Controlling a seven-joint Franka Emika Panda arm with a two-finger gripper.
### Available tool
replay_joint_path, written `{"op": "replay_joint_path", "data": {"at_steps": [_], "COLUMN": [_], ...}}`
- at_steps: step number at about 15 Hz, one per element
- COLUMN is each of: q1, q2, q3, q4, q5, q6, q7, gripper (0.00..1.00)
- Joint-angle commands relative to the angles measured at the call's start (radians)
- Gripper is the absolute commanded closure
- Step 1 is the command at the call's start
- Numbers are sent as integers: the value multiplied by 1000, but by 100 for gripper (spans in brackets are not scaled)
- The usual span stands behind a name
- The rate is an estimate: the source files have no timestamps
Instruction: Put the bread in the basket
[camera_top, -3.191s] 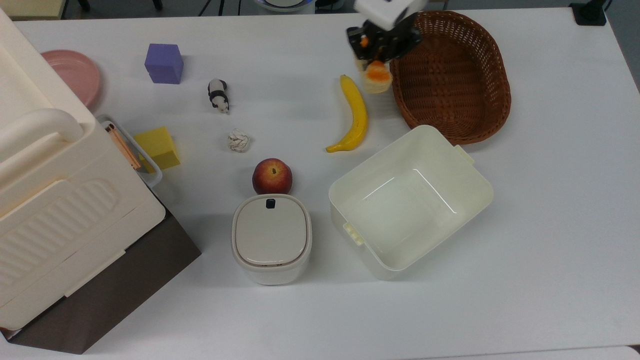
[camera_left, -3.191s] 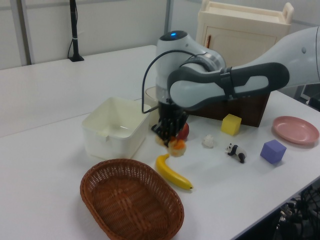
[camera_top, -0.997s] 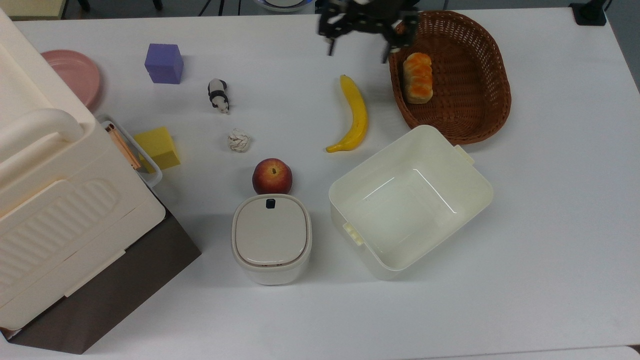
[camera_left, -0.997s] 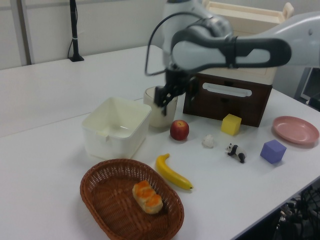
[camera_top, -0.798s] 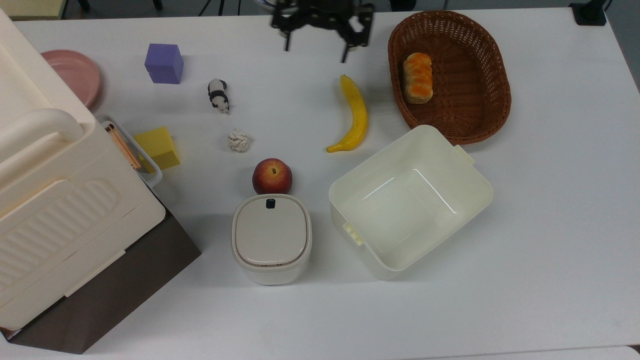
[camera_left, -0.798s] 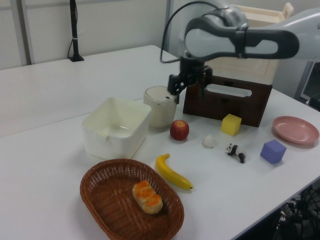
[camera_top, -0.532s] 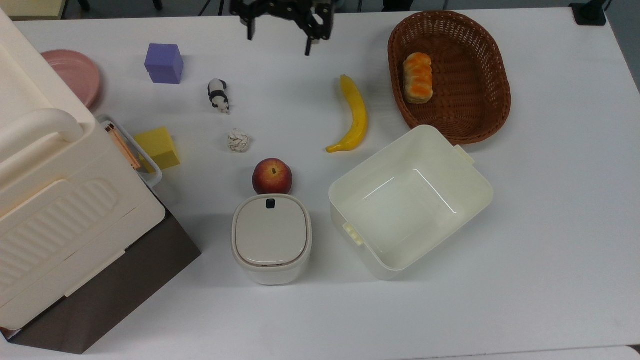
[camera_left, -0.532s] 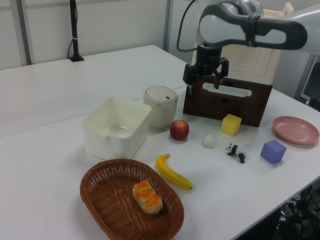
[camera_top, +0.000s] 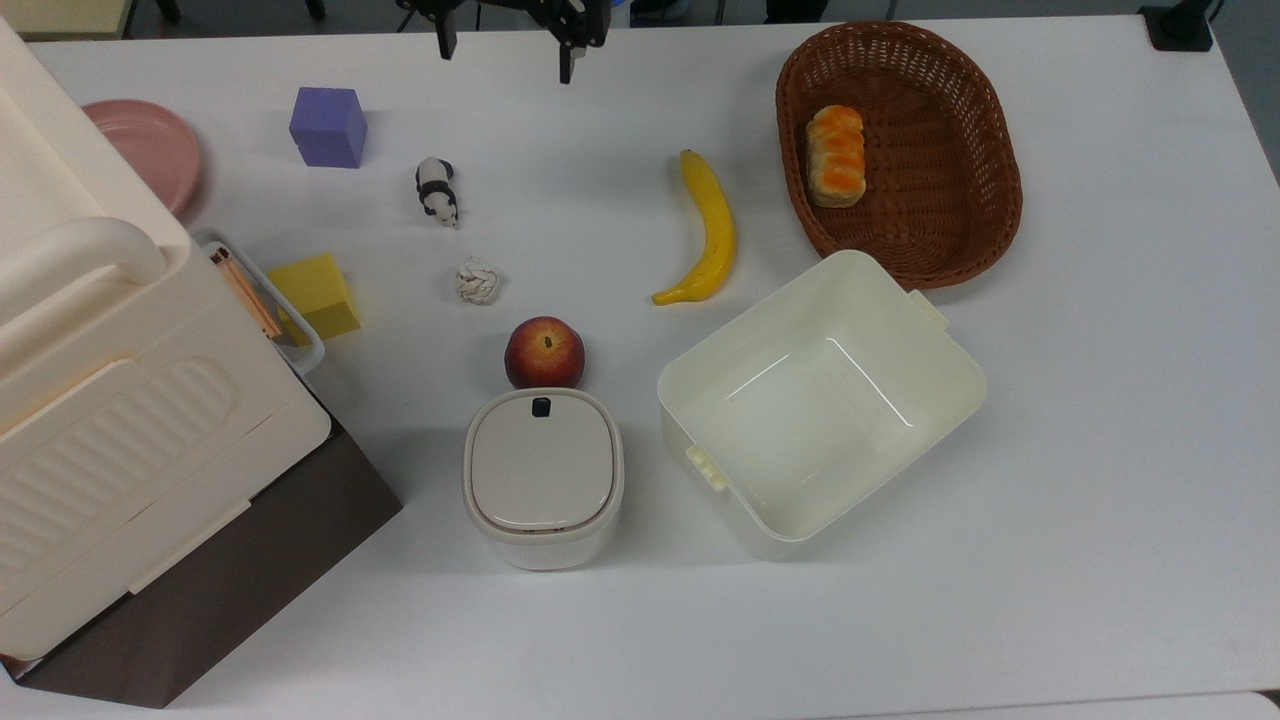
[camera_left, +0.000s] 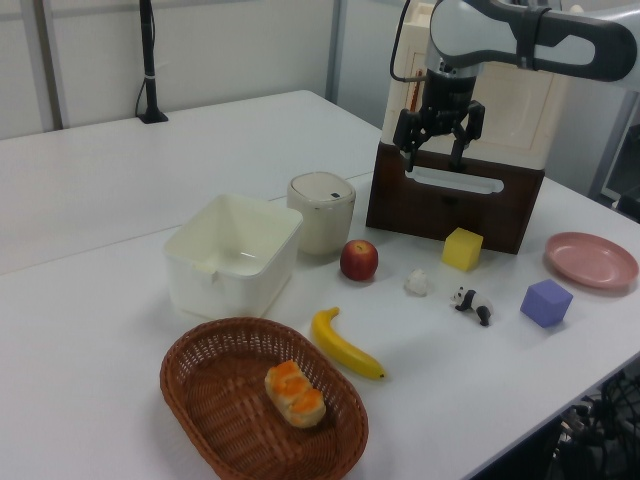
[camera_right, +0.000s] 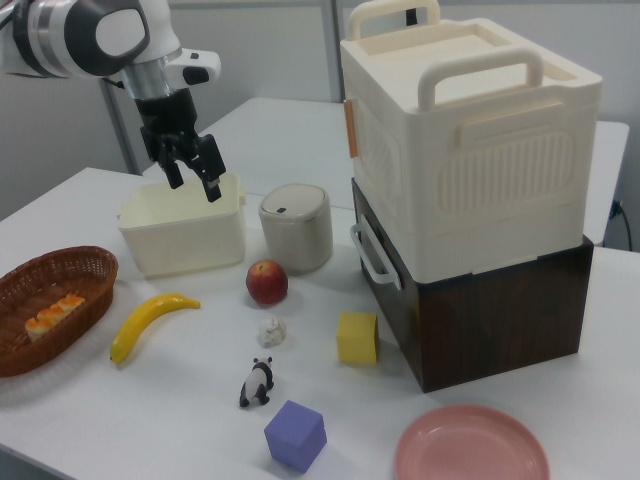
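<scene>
Now the bread (camera_top: 837, 155) lies inside the basket (camera_top: 975, 120), upper right of the top view; my gripper (camera_top: 503, 55) hangs open, empty, at upper centre.

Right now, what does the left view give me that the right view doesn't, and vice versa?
Left view alone: the basket's whole woven floor, with the bread lying on it, and the tub's bare inside. Right view alone: the cream box's ribbed side and whole lid. Both: the pincer open and empty, raised well away from the basket; banana, apple and panda.
</scene>
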Motion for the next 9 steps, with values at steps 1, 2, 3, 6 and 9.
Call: {"op": "replay_joint_path", "data": {"at_steps": [1,2,3,6,9], "q1": [28,38,43,43,45], "q2": [-1,2,3,5,5], "q3": [-44,-44,-44,-44,-44], "q4": [9,9,9,9,9], "q5": [62,60,60,60,60], "q6": [-52,-57,-59,-59,-59], "q7": [-95,-98,-98,-96,-103], "gripper": [0,0,0,0,0]}}
